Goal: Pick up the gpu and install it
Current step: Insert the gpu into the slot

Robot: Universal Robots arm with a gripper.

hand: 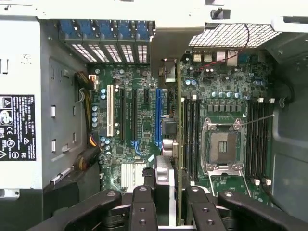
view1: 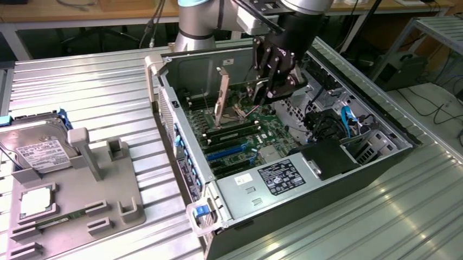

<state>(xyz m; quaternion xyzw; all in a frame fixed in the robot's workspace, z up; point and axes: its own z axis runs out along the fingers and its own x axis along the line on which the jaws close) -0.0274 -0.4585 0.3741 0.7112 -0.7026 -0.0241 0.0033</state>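
ribbed metal table [view1: 94, 86], open computer case [view1: 184, 67] on it. tool [view1: 269, 89] inside case, jaws narrow, clamped on gpu [hand: 163, 173]. card edge-on above motherboard [hand: 139, 125], just beside long blue slot [hand: 158, 115]. pickup done; seating in slot looks not yet done.

A robotics lab or workshop: an open computer tower [view1: 394, 129] lies on a ribbed metal bench [view1: 87, 92] beside a grey parts fixture [view1: 108, 187], a robot arm [view1: 199, 24] reaching in, wooden desks [view1: 72, 12] and loose cables [view1: 436, 111] behind.
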